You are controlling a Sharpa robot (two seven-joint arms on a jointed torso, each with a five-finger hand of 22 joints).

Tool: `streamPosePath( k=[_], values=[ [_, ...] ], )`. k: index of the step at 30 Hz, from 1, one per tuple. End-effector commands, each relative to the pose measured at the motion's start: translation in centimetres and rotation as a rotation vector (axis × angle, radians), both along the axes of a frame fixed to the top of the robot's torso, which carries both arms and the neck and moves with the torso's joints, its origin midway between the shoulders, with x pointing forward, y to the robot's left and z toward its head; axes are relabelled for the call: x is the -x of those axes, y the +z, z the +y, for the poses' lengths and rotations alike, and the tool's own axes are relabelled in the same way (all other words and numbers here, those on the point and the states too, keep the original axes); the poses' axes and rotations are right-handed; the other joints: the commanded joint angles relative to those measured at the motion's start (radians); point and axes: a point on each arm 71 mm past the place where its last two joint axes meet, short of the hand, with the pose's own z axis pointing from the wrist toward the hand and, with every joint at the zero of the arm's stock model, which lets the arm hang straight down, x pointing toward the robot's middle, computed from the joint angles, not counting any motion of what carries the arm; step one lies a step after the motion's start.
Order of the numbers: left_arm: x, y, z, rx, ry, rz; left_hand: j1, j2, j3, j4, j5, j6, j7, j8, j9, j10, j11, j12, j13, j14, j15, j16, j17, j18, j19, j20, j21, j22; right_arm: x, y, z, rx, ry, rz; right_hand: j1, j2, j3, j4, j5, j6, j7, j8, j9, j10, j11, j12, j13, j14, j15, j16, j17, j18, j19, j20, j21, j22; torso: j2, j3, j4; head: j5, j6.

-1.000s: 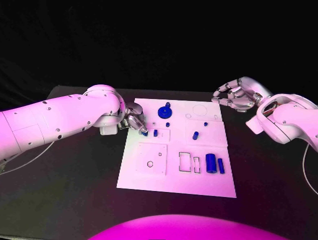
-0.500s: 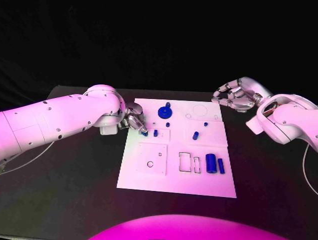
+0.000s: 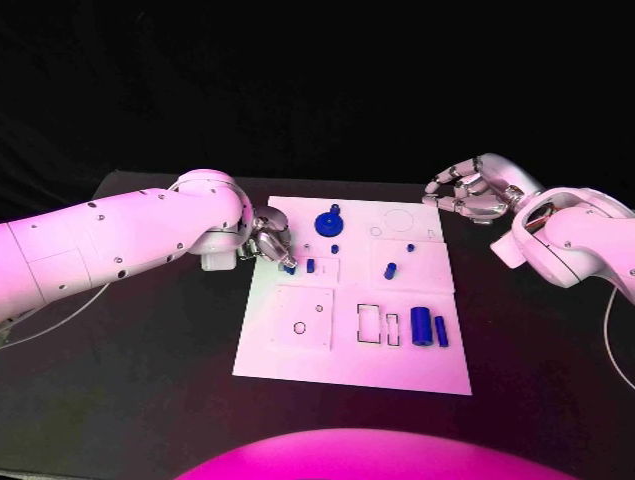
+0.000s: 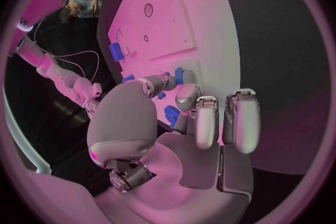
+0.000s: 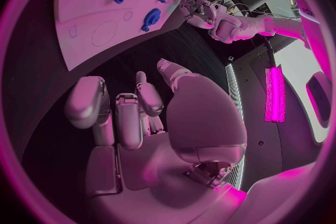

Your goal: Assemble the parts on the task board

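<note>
Currently the left hand (image 3: 270, 241) sits at the far-left edge of the task board (image 3: 317, 355), fingers curled onto a small blue part (image 4: 172, 115); the left wrist view shows the piece pinched between the fingertips, just off the board surface or barely touching it, can't tell which. Right hand (image 3: 466, 193) is parked off the board's far-right corner, well apart from any part, fingers curled in on nothing. Other pieces on the board: the round knobbed part (image 3: 330, 220) at the far middle, a short peg (image 3: 311, 266) just right of the left hand, another peg (image 3: 389, 269) right of centre, and two long cylinders (image 3: 428, 327) near the right edge. Risks as I read it: the grip on the small part looks like a fingertip pinch only, so any twist while moving could let it rotate or drop, and it would likely roll off the left edge onto the black table. The neighbouring short peg is close enough that a sideways sweep of the fingers could knock it over. Fingers partly hide the part from the head view, so alignment to a slot can only be roughly checked from above.
</note>
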Motion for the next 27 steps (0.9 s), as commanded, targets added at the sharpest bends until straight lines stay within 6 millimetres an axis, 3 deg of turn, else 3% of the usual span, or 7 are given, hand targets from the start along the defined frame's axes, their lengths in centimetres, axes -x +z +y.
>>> streamPosePath(
  k=[1,13,27],
  values=[
    [0.2,-0.3,-0.2,-0.010,-0.004,0.004,0.002,-0.001,0.157,-0.162,0.007,0.001,-0.006,0.002,0.000,0.007,-0.002,0.004,-0.001,0.102,-0.007,0.003,0.263,-0.009,0.056,-0.005,0.006,0.149,0.1,-0.1,0.1,0.002,0.016,0.002,-0.003,0.004,-0.002,0.006,0.007,-0.009,0.000,0.004,0.001,-0.003,0.001,-0.002,0.000,0.043,0.003,-0.004,0.075,0.001,-0.005,0.001,0.006,0.001,0.000,0.0000,-0.0008,0.001,0.000],
    [0.5,0.1,0.1,0.111,0.052,-0.045,0.004,-0.001,0.158,-0.165,0.019,0.003,-0.008,0.004,0.003,0.008,-0.004,0.002,-0.002,0.102,-0.009,0.003,0.263,-0.009,0.057,-0.006,0.007,0.152,0.1,-0.1,0.1,0.001,0.015,0.001,-0.003,0.004,-0.002,0.006,0.007,-0.009,0.000,0.004,0.001,-0.003,0.001,-0.002,0.000,0.043,0.003,-0.004,0.075,0.001,-0.005,0.001,0.006,0.001,0.001,-0.0004,-0.0015,-0.002,0.001],
    [1.7,0.3,1.1,0.241,0.089,-0.155,0.007,-0.004,0.160,-0.169,0.029,0.007,-0.009,0.004,0.004,0.011,-0.006,0.002,0.000,0.102,-0.010,0.003,0.263,-0.010,0.060,-0.010,0.011,0.156,0.1,-0.1,-0.1,0.001,0.012,0.002,-0.003,0.004,-0.002,0.006,0.007,-0.009,0.000,0.004,0.001,-0.003,0.001,-0.002,0.000,0.043,0.003,-0.004,0.075,0.001,-0.005,0.001,0.006,0.001,0.000,0.0001,0.0028,-0.006,-0.003]
  ],
)
